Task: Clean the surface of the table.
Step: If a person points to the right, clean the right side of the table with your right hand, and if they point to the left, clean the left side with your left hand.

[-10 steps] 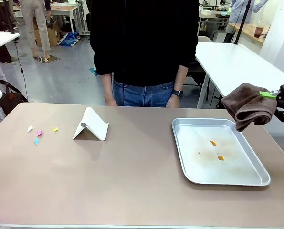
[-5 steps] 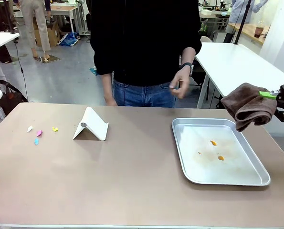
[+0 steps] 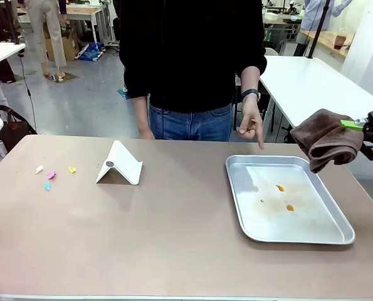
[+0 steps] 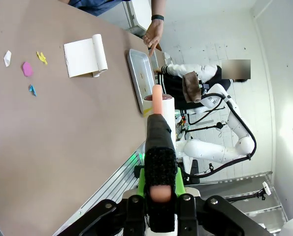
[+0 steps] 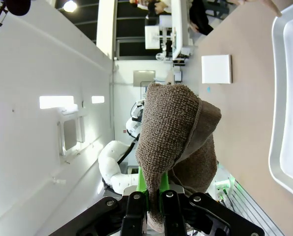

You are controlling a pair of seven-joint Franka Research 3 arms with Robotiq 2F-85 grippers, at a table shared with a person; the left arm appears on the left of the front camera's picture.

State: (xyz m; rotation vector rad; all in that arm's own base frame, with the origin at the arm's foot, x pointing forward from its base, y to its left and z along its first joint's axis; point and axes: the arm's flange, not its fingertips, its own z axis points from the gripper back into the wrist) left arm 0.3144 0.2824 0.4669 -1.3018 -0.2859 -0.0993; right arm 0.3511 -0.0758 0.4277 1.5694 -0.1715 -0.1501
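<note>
Though the right gripper is clamped on a brown towel just right of the tray, the table beneath it looks unwiped: coloured scraps lie far left (wiping seemingly not begun). The left gripper is closed on a black brush-like tool.
</note>
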